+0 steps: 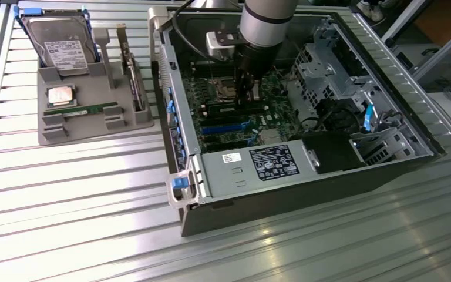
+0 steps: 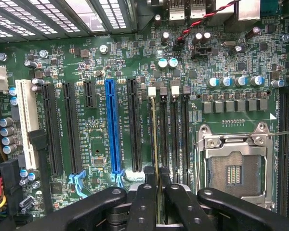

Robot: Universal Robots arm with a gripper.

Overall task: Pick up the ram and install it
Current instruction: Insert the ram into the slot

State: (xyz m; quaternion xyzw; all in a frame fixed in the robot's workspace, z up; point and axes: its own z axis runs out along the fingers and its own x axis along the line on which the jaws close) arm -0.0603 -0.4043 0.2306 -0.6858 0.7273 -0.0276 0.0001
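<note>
A: From the exterior view, where does the job stand?

B: The gripper (image 1: 246,94) is down inside the computer case (image 1: 382,126), over the motherboard (image 1: 234,126). A green stick still lies in the grey holder (image 1: 77,126) outside.

A: And the wrist view?

B: The fingers (image 2: 143,202) are nearly closed on the ram (image 2: 156,144), edge-on in a memory slot (image 2: 162,139) beside the processor socket (image 2: 235,166). I judge it lined up; whether it's fully seated, I can't tell.

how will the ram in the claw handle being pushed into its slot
Likely stiff but fragile: the ram is a thin board seen edge-on, so sideways force could flex it. Probably light. Pinched narrowly by the claw, it may tilt if pushed unevenly.
</note>
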